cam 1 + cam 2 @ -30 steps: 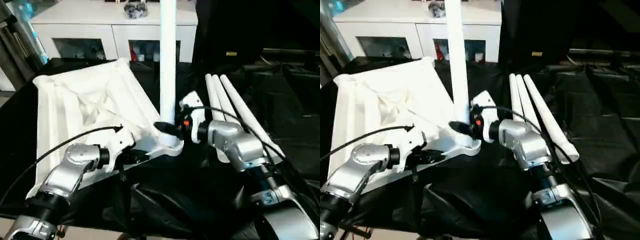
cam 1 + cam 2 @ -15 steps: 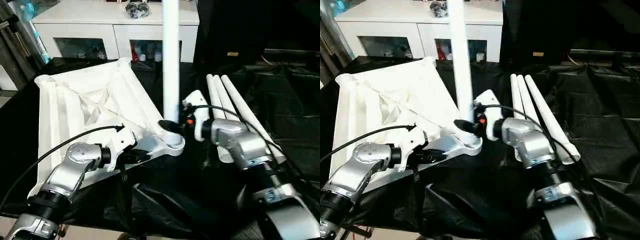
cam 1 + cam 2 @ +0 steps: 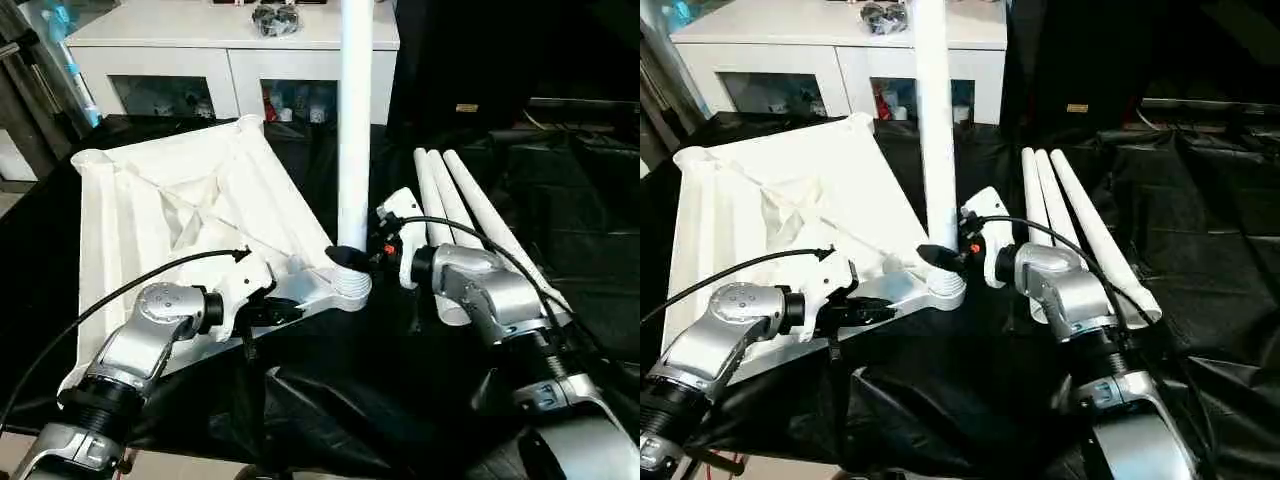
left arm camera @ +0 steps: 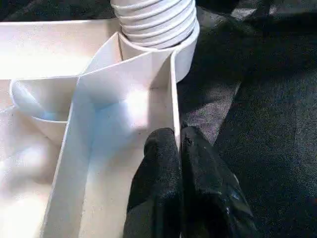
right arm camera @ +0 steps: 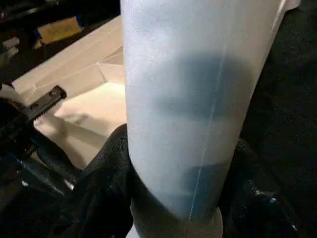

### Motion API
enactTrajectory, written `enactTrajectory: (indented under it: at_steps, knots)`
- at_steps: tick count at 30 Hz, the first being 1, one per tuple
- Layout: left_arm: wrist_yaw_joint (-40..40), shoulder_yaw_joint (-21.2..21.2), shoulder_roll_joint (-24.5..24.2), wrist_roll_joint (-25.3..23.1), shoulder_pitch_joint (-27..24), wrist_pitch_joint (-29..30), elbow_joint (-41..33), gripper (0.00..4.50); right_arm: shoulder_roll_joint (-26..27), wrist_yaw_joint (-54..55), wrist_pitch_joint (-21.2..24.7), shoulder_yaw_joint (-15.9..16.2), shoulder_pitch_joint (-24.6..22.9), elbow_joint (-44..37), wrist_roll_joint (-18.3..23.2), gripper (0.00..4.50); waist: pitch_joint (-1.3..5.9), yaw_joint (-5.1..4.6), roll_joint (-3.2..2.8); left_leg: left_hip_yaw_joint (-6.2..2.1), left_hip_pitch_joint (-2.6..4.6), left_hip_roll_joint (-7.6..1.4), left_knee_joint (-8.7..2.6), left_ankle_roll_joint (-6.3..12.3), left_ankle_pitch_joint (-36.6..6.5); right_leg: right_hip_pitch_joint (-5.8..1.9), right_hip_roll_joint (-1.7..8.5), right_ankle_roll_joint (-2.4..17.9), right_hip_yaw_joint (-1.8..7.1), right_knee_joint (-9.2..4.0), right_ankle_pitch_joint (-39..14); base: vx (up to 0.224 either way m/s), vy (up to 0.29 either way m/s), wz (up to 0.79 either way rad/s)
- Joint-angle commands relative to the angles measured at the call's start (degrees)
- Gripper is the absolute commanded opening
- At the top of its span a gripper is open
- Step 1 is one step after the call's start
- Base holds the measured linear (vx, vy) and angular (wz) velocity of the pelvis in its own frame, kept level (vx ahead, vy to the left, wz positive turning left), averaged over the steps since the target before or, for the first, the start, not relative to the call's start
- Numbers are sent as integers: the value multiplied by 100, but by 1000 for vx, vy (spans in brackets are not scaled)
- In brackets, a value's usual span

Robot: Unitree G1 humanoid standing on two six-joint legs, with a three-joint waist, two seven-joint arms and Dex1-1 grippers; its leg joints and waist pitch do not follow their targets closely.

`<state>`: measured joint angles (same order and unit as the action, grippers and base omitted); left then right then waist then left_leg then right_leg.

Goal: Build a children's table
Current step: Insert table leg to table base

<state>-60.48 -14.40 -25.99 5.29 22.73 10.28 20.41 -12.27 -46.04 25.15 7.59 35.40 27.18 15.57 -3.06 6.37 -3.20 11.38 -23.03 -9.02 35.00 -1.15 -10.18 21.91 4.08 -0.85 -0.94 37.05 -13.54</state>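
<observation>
Black crinkled sheeting covers the work table [image 3: 560,200], and behind it stands a white cabinet [image 3: 230,50] with glass doors. On the sheeting lies the top [image 3: 170,210], underside up — glossy white plastic with diagonal ribs and a raised rim, a rounded socket [image 3: 345,290] at its near right corner.

Since a second ago the upright leg [image 3: 355,130] has shifted a little to the right and now stands straighter over that socket; the whole picture has also slid slightly, so part of that is the camera. The top and the spare legs lie as they did.

The leg is a smooth white tube with a ridged, threaded foot that sits in the socket, as the left wrist view shows [image 4: 156,22]. The right gripper [image 3: 352,258] clasps the leg just above the socket, one black finger on each side of the tube [image 5: 106,183]. The left gripper [image 3: 285,312] is pinched closed on the thin rim wall of the top near the socket, its fingertips [image 4: 163,153] pressed to either side of that edge.

Three spare legs [image 3: 470,225] lie side by side to the right of the right gripper, tapered, touching one another, thick ends toward the robot. Right of them the sheeting is bare and wide; the top's far corner comes close to the table's edge by the cabinet — its left side nears the sheeting's left edge.
</observation>
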Motion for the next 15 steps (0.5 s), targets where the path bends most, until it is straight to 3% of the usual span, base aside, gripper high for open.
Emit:
enactTrajectory:
  at_steps: [1, 3, 8, 13, 14, 15]
  knots:
    - [-104, -91, 87, 46, 92, -78, 28, 0, 103, 128, 12, -208, 24, 148, 207, 188, 366, -48, 48, -210, 216, -416, -489, -173, -1456, -74, 452, 1304, 217, -503, -1009, 0, 0, 0]
    - [-91, -75, 83, 26, 92, -82, 28, 0, 155, 212, 41, -474, -28, 270, 407, 188, 364, -49, 29, -217, 215, -418, -499, -185, -1477, -74, 454, 1315, 216, -501, -1036, 0, 0, 0]
    - [-39, 3, 90, 23, 130, -116, 77, 0, 273, 158, 62, -1063, -384, 298, 899, 187, 372, -40, 47, -206, 211, -424, -504, -148, -1442, -78, 452, 1311, 209, -499, -918, 0, 0, 0]
    - [33, 29, 141, 12, 184, -172, 147, 0, 270, 107, -250, -1099, -887, 246, 828, 187, 370, -8, 38, -193, 216, -432, -505, -116, -1417, -67, 471, 1293, 205, -522, -971, 0, 0, 0]
    - [33, 29, 141, 12, 184, -172, 147, 0, 270, 107, -250, -1099, -887, 246, 828, 187, 366, -11, 15, -198, 217, -432, -516, -149, -1489, -62, 470, 1269, 202, -530, -1061, 0, 0, 0]
    - [68, 32, 164, -10, 202, -204, 186, 0, 276, 121, -519, -972, -1163, 145, 679, 187, 359, -14, 8, -202, 221, -433, -529, -183, -1575, -58, 468, 1231, 203, -544, -1151, 0, 0, 0]
